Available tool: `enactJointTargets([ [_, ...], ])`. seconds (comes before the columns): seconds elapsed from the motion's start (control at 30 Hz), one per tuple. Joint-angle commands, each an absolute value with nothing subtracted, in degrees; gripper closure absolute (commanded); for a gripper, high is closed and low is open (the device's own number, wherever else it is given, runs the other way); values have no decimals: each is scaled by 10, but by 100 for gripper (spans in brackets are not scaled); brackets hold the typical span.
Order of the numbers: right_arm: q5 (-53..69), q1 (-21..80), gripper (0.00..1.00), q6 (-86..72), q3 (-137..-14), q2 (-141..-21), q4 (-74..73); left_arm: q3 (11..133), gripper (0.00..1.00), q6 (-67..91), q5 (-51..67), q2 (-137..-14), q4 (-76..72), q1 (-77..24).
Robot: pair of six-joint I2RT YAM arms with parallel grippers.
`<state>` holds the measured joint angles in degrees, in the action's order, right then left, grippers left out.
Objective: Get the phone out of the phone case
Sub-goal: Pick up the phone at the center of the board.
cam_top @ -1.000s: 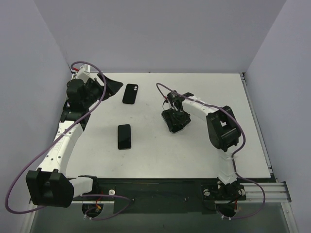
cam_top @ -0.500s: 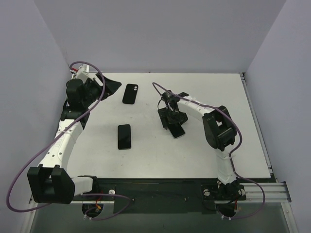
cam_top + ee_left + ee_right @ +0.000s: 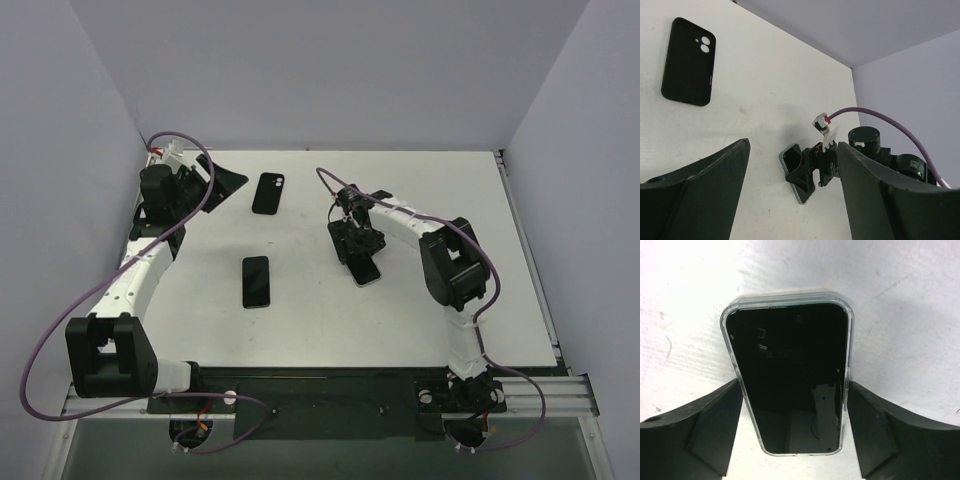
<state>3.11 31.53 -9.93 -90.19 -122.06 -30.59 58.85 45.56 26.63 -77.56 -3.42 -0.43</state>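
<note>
A phone in a clear case [image 3: 790, 380] lies screen up on the white table, right of centre [image 3: 367, 270]. My right gripper [image 3: 356, 243] straddles it, and in the right wrist view [image 3: 795, 385] both fingers press the case's long sides, so it is shut on it. The phone also shows in the left wrist view [image 3: 796, 172] with the right gripper [image 3: 815, 167] across it. My left gripper [image 3: 218, 181] is open and empty at the back left [image 3: 792, 145], well away from the phone.
A black phone case [image 3: 268, 193] with camera holes lies at the back, also in the left wrist view [image 3: 688, 62]. A bare black phone [image 3: 256, 281] lies left of centre. Purple walls close in the table on the left, back and right.
My right gripper has shifted a little back and left, and the clear-cased phone now shows in front of it. The left gripper has sunk a little.
</note>
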Motion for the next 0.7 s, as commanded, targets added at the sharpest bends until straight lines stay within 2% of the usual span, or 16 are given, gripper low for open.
enactJointTargets([
  [0.0,22,318,38,-127,-806,-1197,-300,599,19,473,296,-773,-78,-3],
  [0.1,19,321,56,-146,-781,-1181,-263,598,20,484,306,-781,-86,-3],
  [0.2,43,320,66,-168,-728,-1132,-176,598,20,508,331,-805,-95,-3],
  [0.23,44,321,77,-180,-717,-1123,-163,598,20,514,340,-809,-102,-3],
  [0.27,44,320,82,-186,-702,-1101,-138,597,20,530,356,-823,-107,-3],
  [0.3,39,319,94,-199,-694,-1091,-128,595,20,539,362,-829,-123,-3],
  [0.33,36,319,99,-205,-679,-1068,-110,590,20,554,373,-837,-132,-10],
  [0.47,31,309,100,-238,-630,-999,-58,581,20,587,395,-860,-177,-37],
  [0.67,76,287,100,-281,-572,-930,22,584,23,589,399,-903,-163,-107],
])
